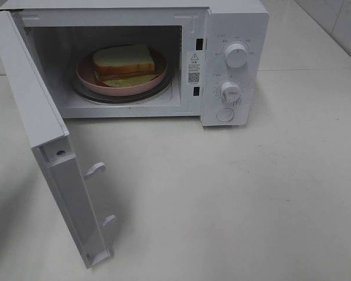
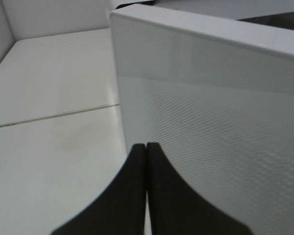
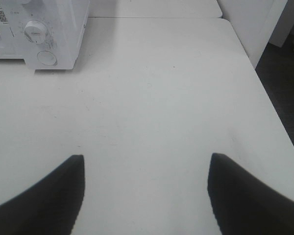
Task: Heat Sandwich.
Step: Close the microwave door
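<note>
The sandwich point(image 1: 124, 63) lies flat inside the open microwave point(image 1: 234, 29). It sits on a round pink plate point(image 1: 85, 78), a little toward 12 o'clock of the plate's middle. In the high view its long axis runs across the cavity, roughly from 9 to 3 o'clock and parallel to the opening. The white top slice faces up, and brown and pale green layers show along the edge toward 6 o'clock. Which end carries the rounded crust is too small to tell.

The plate rests on a glass turntable point(image 1: 105, 99). At 3 o'clock of the cavity the control panel carries an upper knob point(image 1: 236, 55), a lower knob point(image 1: 230, 91) and a round button point(image 1: 225, 115). The door point(image 1: 47, 134) stands swung wide, hinged at 9 o'clock, with its free edge reaching toward 6 o'clock.

The left gripper point(image 2: 146, 152) is closed with nothing between its fingers, just beside the door's patterned outer face. The right gripper point(image 3: 147, 156) is spread wide and empty above the bare counter point(image 1: 240, 199), well apart from the microwave.

The counter is white and faintly scuffed, with a seam point(image 2: 54, 115) across it. Pale wall tiles point(image 1: 339, 23) rise at 1 o'clock. Dark floor point(image 3: 284, 98) shows past the counter's edge.
</note>
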Robot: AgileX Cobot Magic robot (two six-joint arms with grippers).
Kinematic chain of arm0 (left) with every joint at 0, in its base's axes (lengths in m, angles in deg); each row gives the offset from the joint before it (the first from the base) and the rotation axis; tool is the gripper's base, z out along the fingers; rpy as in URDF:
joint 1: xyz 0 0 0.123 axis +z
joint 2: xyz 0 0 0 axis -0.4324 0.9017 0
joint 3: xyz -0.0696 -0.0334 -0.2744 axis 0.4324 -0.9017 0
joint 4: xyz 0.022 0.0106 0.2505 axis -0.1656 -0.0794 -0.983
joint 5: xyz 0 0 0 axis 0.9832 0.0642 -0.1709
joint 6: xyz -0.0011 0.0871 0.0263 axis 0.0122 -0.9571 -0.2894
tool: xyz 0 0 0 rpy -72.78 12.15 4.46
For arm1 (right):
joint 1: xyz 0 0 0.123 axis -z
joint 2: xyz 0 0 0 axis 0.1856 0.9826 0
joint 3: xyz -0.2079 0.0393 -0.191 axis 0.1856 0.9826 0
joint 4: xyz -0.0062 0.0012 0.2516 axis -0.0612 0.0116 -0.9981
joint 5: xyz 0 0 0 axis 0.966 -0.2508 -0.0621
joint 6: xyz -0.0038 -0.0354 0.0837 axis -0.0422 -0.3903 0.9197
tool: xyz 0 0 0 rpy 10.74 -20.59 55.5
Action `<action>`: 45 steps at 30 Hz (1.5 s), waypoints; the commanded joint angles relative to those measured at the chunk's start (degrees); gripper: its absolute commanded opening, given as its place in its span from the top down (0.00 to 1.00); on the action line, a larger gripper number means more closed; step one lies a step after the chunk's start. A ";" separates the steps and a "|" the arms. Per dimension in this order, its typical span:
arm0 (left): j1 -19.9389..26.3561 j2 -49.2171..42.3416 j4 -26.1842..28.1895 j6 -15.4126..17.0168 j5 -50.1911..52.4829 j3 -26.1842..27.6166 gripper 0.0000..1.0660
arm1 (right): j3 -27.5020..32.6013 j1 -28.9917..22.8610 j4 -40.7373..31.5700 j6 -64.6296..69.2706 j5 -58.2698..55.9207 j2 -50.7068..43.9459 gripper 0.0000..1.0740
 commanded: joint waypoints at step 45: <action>-29.79 24.12 26.18 -11.29 12.03 13.81 1.00 | 0.00 0.40 0.17 0.11 0.00 -1.55 0.36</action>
